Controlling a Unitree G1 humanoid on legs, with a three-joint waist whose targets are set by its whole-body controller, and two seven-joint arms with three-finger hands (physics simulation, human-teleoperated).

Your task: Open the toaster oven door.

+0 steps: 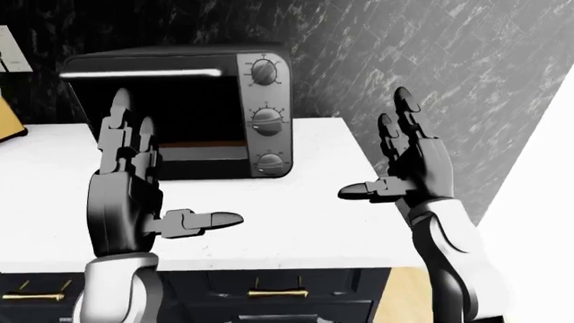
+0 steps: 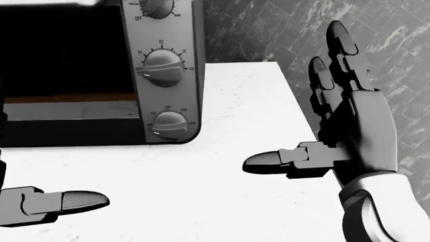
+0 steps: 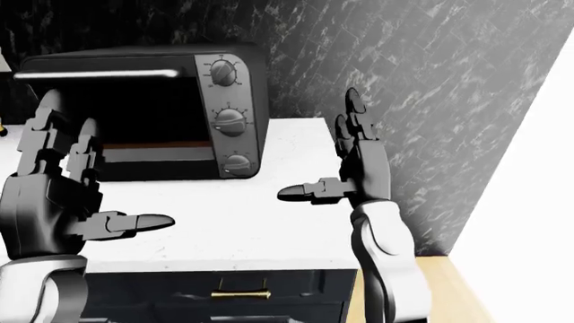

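Note:
A black toaster oven [image 1: 264,101] stands on the white counter [image 1: 305,229] against the dark marble wall. Its glass door [image 1: 170,114] stands upright, with a bright bar handle [image 1: 143,73] along the top edge. Three knobs [image 1: 268,123] run down its right panel. My left hand [image 1: 157,182] is open, fingers up and thumb out, held before the lower left of the door and apart from it. My right hand [image 1: 385,158] is open too, raised to the right of the oven over the counter. In the head view only the left thumb [image 2: 67,200] shows.
Dark drawers with brass pulls [image 1: 276,293] sit under the counter. A wooden object [image 1: 9,121] shows at the left edge. The counter ends at the right, with wood floor [image 1: 404,296] and a white wall [image 1: 547,222] beyond.

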